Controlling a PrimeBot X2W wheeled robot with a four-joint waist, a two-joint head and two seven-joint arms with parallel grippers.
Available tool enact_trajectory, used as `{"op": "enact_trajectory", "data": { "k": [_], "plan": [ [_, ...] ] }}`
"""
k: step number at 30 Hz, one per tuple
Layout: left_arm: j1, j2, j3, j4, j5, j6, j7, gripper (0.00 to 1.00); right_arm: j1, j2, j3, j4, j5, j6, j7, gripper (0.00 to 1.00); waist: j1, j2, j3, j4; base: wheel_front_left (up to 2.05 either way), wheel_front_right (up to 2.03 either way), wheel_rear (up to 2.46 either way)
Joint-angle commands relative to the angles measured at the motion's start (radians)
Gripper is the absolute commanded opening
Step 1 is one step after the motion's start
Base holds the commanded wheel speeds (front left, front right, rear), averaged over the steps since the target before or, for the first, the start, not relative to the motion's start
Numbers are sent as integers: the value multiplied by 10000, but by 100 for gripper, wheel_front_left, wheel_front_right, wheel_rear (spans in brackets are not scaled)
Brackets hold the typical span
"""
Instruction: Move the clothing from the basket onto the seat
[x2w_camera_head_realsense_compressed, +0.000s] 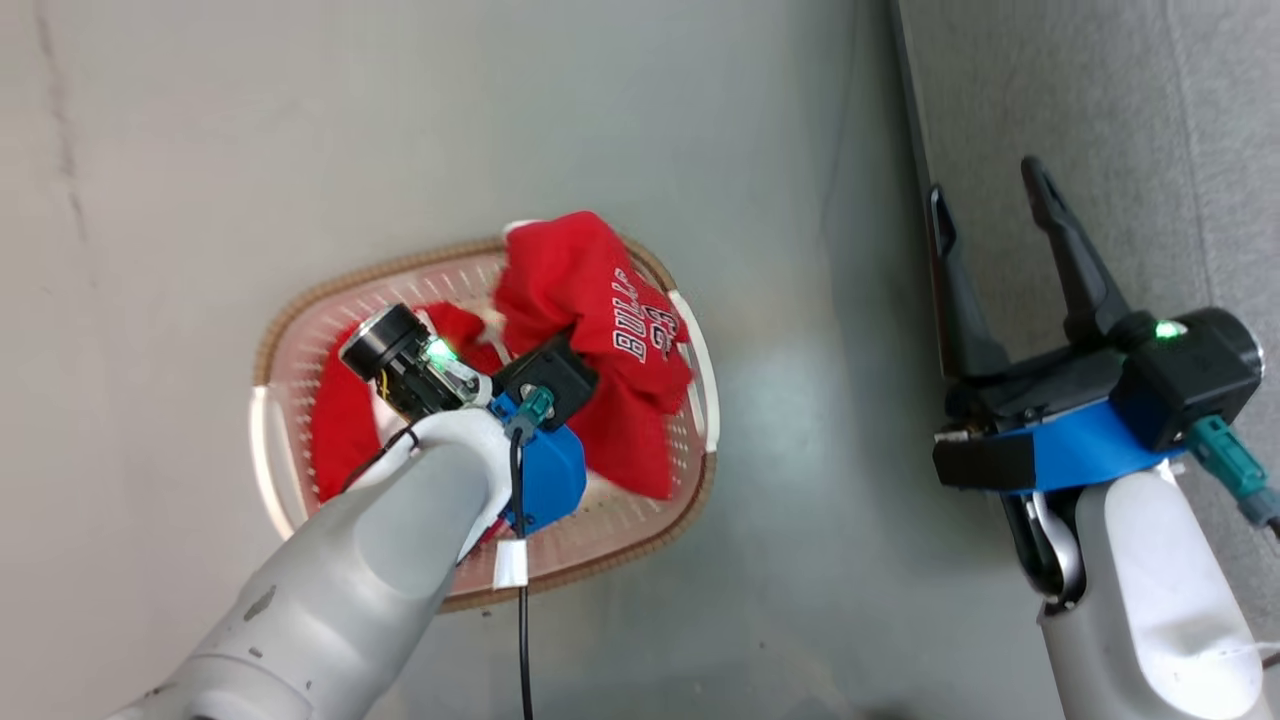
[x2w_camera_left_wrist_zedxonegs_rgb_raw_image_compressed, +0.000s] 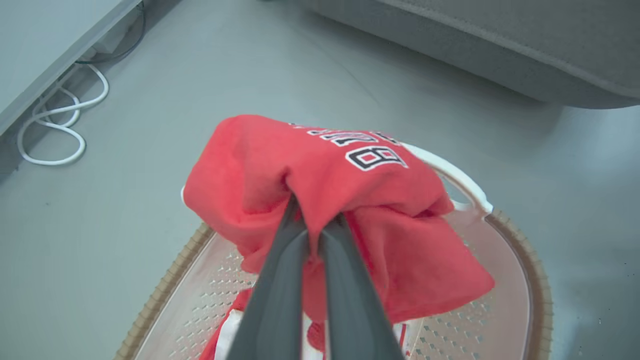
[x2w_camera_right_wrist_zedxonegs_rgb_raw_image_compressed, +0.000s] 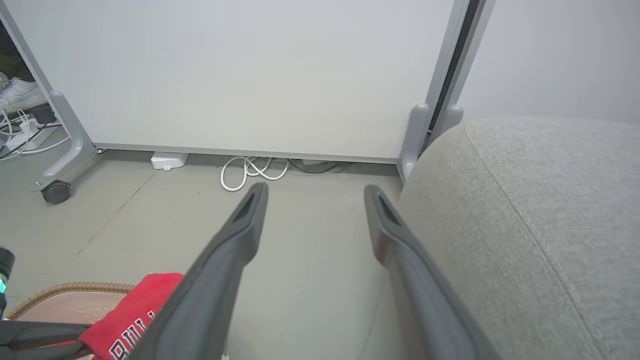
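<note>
1. You are over a plain grey floor (x2w_camera_head_realsense_compressed: 600, 100). In the right wrist view a white panel on castors (x2w_camera_right_wrist_zedxonegs_rgb_raw_image_compressed: 250, 75) stands behind it, with a coil of white cable (x2w_camera_right_wrist_zedxonegs_rgb_raw_image_compressed: 250, 170) at its foot.
2. The basket (x2w_camera_head_realsense_compressed: 300, 310) sits on the floor. In the head view the seat (x2w_camera_head_realsense_compressed: 1100, 120) lies at about 2 o'clock from it, well apart.
3. Your left hand (x2w_camera_left_wrist_zedxonegs_rgb_raw_image_compressed: 315, 225) is clenched on a fold of the red jersey (x2w_camera_head_realsense_compressed: 590, 290). The jersey hangs bunched above the basket, its bundle running from 12 towards 5 o'clock in the head view. I cannot tell whether its lowest fold touches the basket.
4. Your right hand (x2w_camera_head_realsense_compressed: 985, 180) is released and grasps nothing. It hovers at the seat's near edge, far nearer the seat than the left hand.
5. My judgement: the carry must go towards 2 o'clock, high enough for the hanging cloth to clear the rim.
6. Count: two garments, the jersey in your grip and a red-and-white one (x2w_camera_head_realsense_compressed: 340, 430) lying in the basket; one basket; one seat; two hands.
</note>
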Motion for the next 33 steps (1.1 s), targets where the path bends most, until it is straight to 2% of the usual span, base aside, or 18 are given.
{"op": "enact_trajectory", "data": {
  "k": [1, 14, 25, 33],
  "plan": [
    [203, 92, 144, -274, 8, 85, -44, 0, 212, -76, -14, 83, 4, 1, -36, 100, 1, 0, -660, 268, 0, 0, 0],
    [1414, 450, 1591, -2863, 118, 210, -48, 0, 1177, -164, 115, 559, 64, 1, -36, 100, 1, 0, -3084, 602, 0, 0, 0],
    [2290, 406, 2347, -3629, 333, 16, -47, 0, 2379, -178, 166, 914, 110, 1, -36, 100, 1, 0, -5231, 818, 0, 0, 0],
    [2866, 477, 2529, -3925, 461, -107, -48, 0, 3153, -99, 132, 1016, 135, 1, -36, 100, 1, 0, -6180, 939, 0, 0, 0]
  ]
}}
